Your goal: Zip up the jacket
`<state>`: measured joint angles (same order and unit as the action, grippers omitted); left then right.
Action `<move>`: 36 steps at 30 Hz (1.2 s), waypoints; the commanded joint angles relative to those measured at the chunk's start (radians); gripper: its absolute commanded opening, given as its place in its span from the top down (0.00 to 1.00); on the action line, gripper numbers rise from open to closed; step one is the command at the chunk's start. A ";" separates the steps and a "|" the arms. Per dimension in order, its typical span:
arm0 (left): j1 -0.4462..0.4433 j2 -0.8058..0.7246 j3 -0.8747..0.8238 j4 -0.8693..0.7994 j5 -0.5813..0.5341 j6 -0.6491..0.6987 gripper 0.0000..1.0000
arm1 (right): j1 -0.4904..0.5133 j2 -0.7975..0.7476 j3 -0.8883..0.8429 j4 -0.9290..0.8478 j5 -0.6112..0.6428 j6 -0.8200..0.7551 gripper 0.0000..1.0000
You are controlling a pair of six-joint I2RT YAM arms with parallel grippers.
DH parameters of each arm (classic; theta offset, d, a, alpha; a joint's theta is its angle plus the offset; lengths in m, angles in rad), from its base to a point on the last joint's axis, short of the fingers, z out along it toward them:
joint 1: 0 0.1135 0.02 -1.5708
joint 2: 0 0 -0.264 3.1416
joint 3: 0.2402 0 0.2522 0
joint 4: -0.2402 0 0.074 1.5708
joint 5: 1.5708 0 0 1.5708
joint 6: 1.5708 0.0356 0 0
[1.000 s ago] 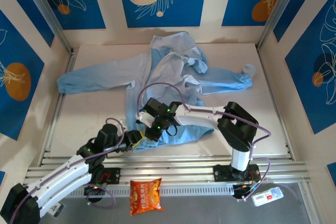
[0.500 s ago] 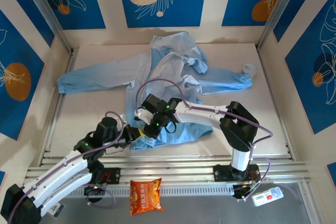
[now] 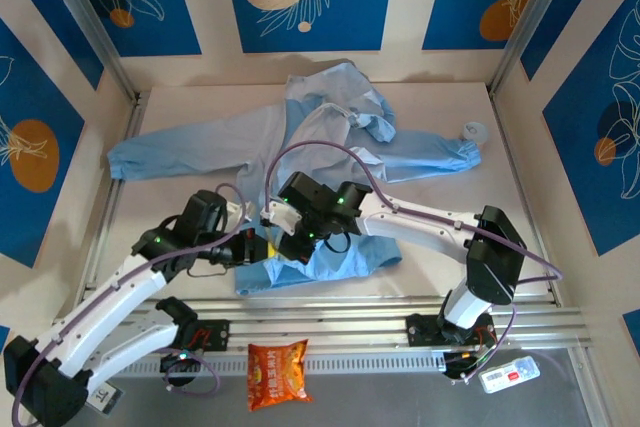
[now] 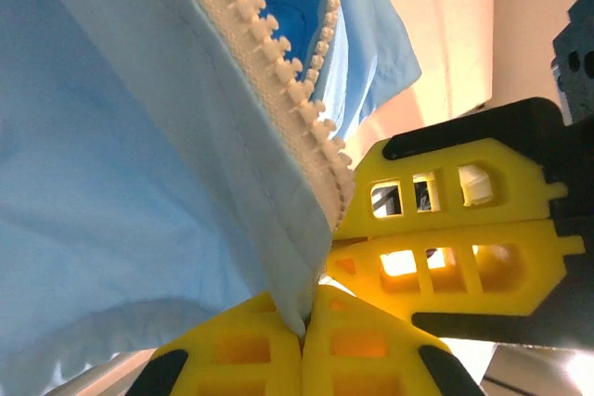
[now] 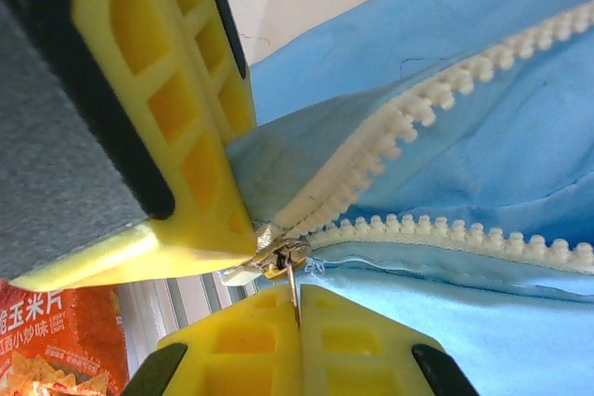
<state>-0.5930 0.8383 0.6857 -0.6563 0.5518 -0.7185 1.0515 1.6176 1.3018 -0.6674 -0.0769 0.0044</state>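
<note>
The light-blue jacket (image 3: 330,142) lies spread on the table, sleeves out to both sides. Both grippers meet at its bottom hem, near the front edge. In the left wrist view my left gripper (image 4: 303,319) is shut on the fabric corner just below the whitish zipper teeth (image 4: 278,71). In the right wrist view my right gripper (image 5: 297,311) is shut on the thin metal pull tab of the zipper slider (image 5: 281,257), where the two rows of teeth (image 5: 436,90) join. From above, the left gripper (image 3: 258,248) and right gripper (image 3: 281,243) sit side by side, almost touching.
An orange snack bag (image 3: 277,372) lies on the rails in front of the table. A small grey object (image 3: 473,131) sits by the right sleeve cuff. Metal rails (image 3: 330,312) run along the near edge.
My left gripper has moved up and shut on the fabric corner. The right gripper has stayed shut on the pull tab, moving up with the hem.
</note>
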 commanded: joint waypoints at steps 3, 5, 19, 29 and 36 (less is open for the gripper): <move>0.017 0.082 0.100 -0.269 0.174 0.216 1.00 | -0.053 -0.015 0.018 -0.023 0.093 -0.033 1.00; 0.021 0.108 0.120 -0.290 0.205 0.243 1.00 | -0.056 -0.007 0.021 -0.003 0.080 -0.038 1.00; 0.090 0.047 0.165 -0.302 0.048 0.221 0.48 | -0.074 0.039 -0.031 0.148 -0.107 0.060 1.00; 0.089 -0.188 -0.175 0.037 -0.193 -0.128 0.65 | -0.149 0.134 -0.007 0.154 -0.143 0.063 1.00; 0.112 0.001 -0.320 0.370 -0.260 -0.194 0.71 | -0.182 0.164 -0.055 0.185 -0.165 0.062 1.00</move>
<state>-0.5022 0.7807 0.3977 -0.4866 0.3462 -0.8608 0.8810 1.7683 1.2743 -0.5003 -0.2008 0.0628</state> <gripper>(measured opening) 0.288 0.046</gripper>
